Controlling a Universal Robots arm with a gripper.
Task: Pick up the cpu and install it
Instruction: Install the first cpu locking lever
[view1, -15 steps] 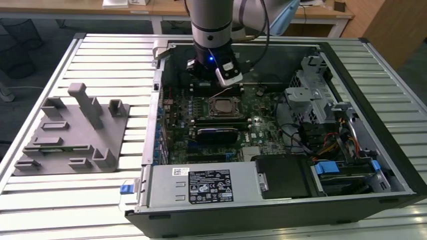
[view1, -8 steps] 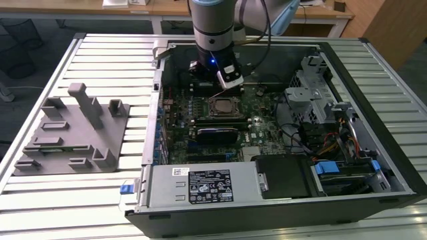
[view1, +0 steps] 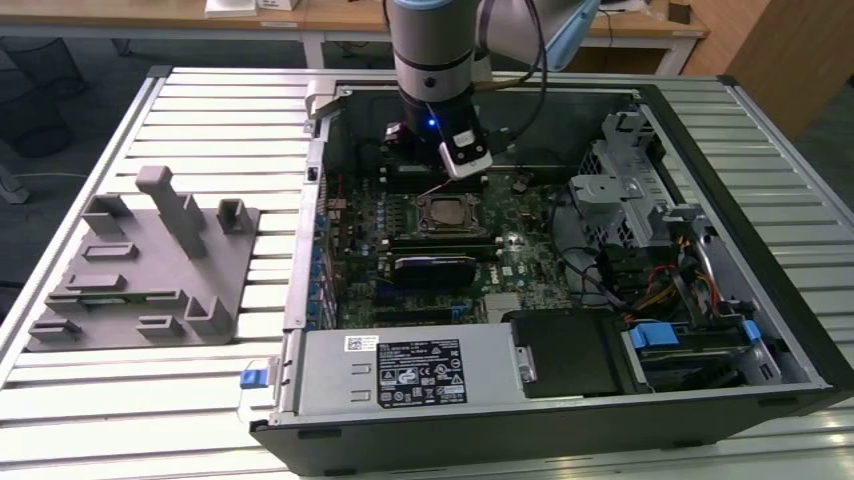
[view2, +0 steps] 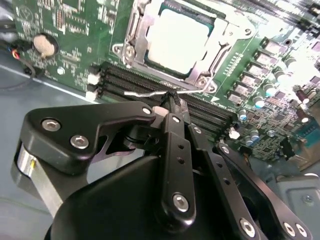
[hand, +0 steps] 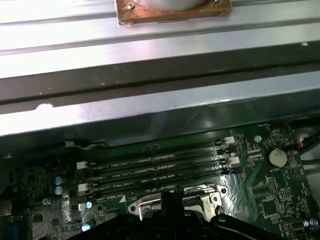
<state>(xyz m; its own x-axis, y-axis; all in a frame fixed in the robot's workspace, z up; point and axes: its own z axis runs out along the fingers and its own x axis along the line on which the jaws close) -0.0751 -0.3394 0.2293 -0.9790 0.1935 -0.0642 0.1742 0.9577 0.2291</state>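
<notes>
Claw: black claw (view2: 171, 102), fingers together, empty, just above the socket lever.
CPU: pale silver square cpu (view2: 176, 34) lies seated in the black socket frame (view2: 134, 37), just beyond the claw.
Progress: chip placed; frame apparently not yet clamped.

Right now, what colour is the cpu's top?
Pale silver, the cpu sits in its socket; best in the second wrist view.

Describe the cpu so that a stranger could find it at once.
Look inside the open computer case, at the green motherboard. Near its middle, just below the end effector, the cpu lies in a dark socket frame. Unlike its neighbours, it is a flat, pale silver square.
</notes>
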